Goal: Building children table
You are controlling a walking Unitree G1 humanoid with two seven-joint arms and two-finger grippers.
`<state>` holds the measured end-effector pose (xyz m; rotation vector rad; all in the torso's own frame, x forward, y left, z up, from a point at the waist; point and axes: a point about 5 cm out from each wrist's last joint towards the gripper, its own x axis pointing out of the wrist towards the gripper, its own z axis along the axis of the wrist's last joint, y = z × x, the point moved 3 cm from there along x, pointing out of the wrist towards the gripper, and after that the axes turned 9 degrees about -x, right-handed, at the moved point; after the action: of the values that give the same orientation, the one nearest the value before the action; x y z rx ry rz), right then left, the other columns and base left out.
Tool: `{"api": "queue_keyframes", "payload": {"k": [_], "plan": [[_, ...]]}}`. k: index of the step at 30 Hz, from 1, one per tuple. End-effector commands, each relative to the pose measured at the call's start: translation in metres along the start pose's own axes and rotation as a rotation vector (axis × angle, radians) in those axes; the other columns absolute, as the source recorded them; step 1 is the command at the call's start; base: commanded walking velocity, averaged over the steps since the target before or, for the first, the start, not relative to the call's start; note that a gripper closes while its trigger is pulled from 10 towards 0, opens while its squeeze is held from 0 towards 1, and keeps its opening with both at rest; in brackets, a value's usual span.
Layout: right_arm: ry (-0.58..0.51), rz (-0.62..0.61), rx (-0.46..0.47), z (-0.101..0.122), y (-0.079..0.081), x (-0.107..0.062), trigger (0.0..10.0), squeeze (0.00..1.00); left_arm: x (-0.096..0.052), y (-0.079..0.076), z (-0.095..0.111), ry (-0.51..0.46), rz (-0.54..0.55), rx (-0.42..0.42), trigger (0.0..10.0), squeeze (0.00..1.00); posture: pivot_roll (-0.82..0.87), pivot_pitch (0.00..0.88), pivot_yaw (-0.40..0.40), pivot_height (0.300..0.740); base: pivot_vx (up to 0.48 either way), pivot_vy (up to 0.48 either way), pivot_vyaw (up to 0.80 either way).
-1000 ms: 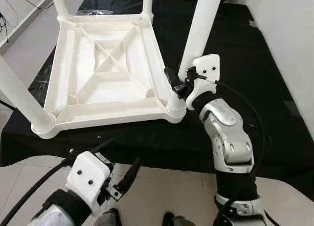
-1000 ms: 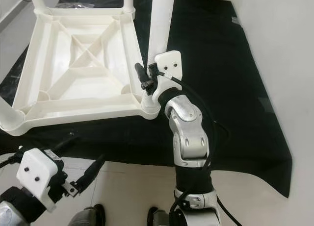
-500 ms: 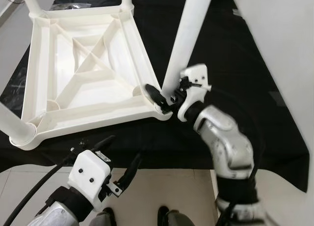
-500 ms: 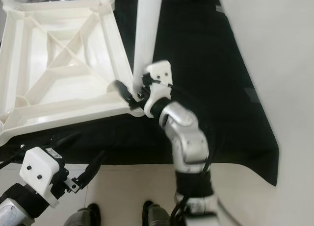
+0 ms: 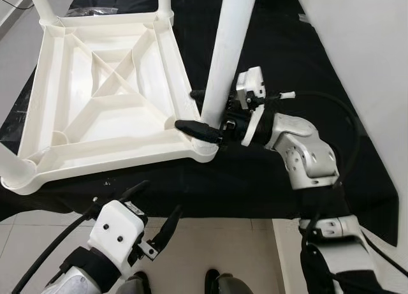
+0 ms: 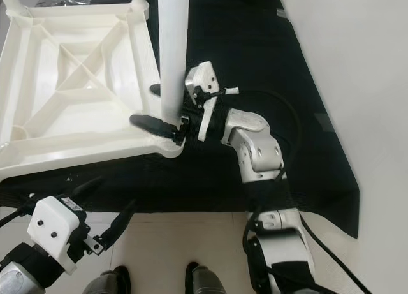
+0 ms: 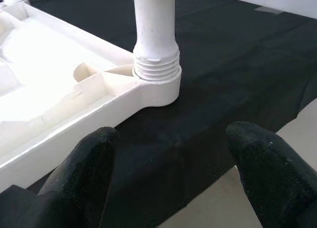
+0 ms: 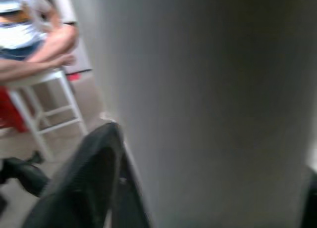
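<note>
My right gripper clasps the white table leg just above its socket in the near right corner of the upturned tabletop. My left gripper hangs near, fingers spread, empty. No readable writing.

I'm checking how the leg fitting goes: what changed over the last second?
The right gripper has turned its wrist around the white plastic table leg at the near right corner socket, from pointing upward beside it to lying sideways, fingers straddling its base. The leg looks more upright, though the camera shifted too. The upturned white plastic tabletop stays on the black cloth; the left gripper stays low, open.
</note>
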<state>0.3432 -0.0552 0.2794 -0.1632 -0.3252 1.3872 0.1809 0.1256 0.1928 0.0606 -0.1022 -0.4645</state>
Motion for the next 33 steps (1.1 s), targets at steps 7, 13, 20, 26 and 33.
{"api": "queue_keyframes", "payload": {"k": [7,13,20,26,33], "plan": [[-0.034,0.122,-0.004,-0.004,0.004,0.005,0.0,0.00,-0.004,-0.006,0.004,-0.018,-0.013,-0.015,10.0,0.00,0.04,0.270,-0.088,0.740,0.000,0.000,0.00],[-0.002,0.027,-0.044,-0.010,0.002,-0.001,0.0,0.00,-0.004,-0.007,0.003,-0.019,-0.015,-0.018,10.0,0.00,0.04,0.263,-0.088,0.740,0.000,0.000,0.00],[0.127,-0.420,-0.016,-0.030,0.000,-0.009,0.0,0.00,-0.003,-0.007,0.002,-0.020,-0.017,-0.018,10.0,0.00,0.03,0.254,-0.102,0.740,0.000,0.000,0.00],[0.397,-0.942,0.013,-0.069,0.055,-0.027,0.0,0.00,0.002,-0.001,0.000,-0.026,-0.016,-0.010,10.0,0.00,-0.01,0.234,-0.084,0.740,0.000,0.000,0.00],[0.381,-0.937,0.003,-0.071,0.046,-0.019,0.0,0.00,0.006,0.001,-0.002,-0.033,-0.014,-0.005,10.0,0.00,0.00,0.212,-0.088,0.740,0.000,0.000,0.00]]}}
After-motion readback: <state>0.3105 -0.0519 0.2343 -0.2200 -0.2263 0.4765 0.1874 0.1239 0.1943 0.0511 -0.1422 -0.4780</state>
